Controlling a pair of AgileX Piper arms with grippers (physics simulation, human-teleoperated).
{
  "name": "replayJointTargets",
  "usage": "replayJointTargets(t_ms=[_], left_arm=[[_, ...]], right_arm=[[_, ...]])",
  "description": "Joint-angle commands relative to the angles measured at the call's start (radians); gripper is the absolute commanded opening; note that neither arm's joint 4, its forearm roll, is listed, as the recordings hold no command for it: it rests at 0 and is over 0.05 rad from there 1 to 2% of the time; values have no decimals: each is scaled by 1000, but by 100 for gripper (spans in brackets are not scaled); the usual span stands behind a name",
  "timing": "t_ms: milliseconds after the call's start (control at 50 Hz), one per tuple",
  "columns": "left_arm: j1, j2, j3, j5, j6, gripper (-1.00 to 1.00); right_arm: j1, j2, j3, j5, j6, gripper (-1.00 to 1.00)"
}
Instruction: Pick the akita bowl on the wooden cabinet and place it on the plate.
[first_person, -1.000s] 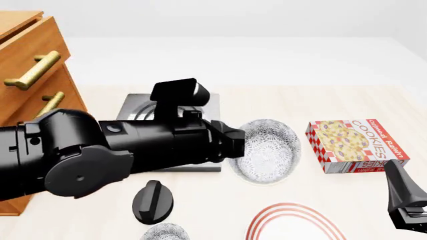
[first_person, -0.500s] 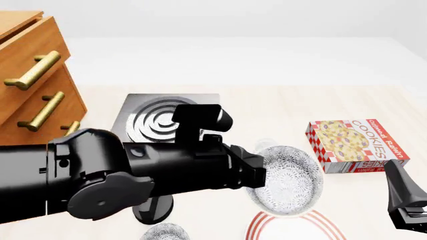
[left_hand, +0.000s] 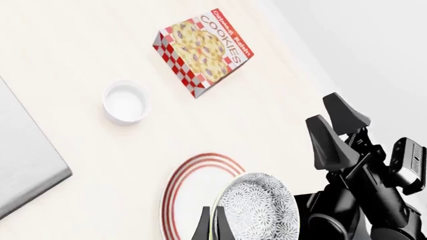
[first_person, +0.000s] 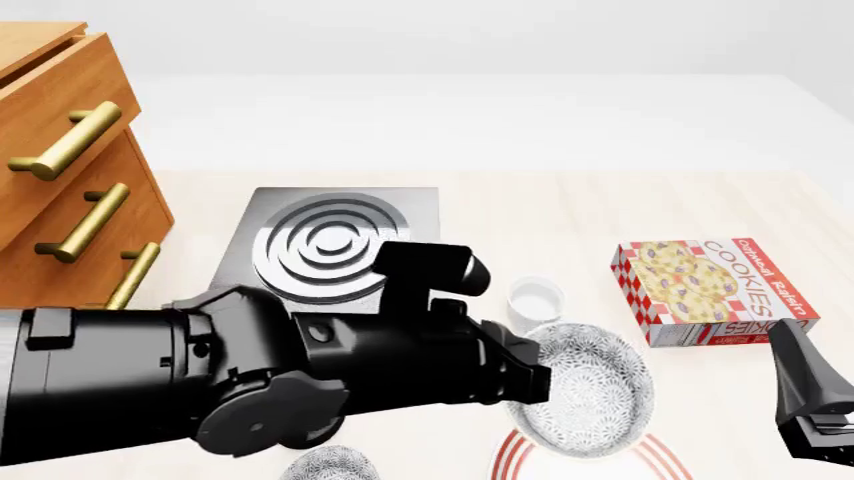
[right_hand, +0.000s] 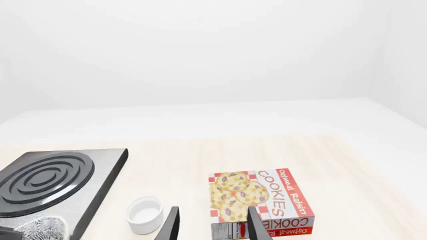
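While one akita bowl (first_person: 587, 388) is gripped, another (first_person: 331, 466) lies

Left arm with its pincer (first_person: 531, 368) has carried the akita bowl (first_person: 587, 388) from beside the stove plate (first_person: 327, 245) toward the desk's near edge, now over the plate (first_person: 514, 455); the white cup (first_person: 537, 297) is uncovered.
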Motion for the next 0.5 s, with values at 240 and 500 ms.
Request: replayJointTargets(t_ms=[240,500], left_arm=[[-11,71,3,-54,-25,-100],[6,101,-8,-59,-18,-100]], right_arm=[[0,0,0,0,0,100],[0,0,0,0,0,100]])
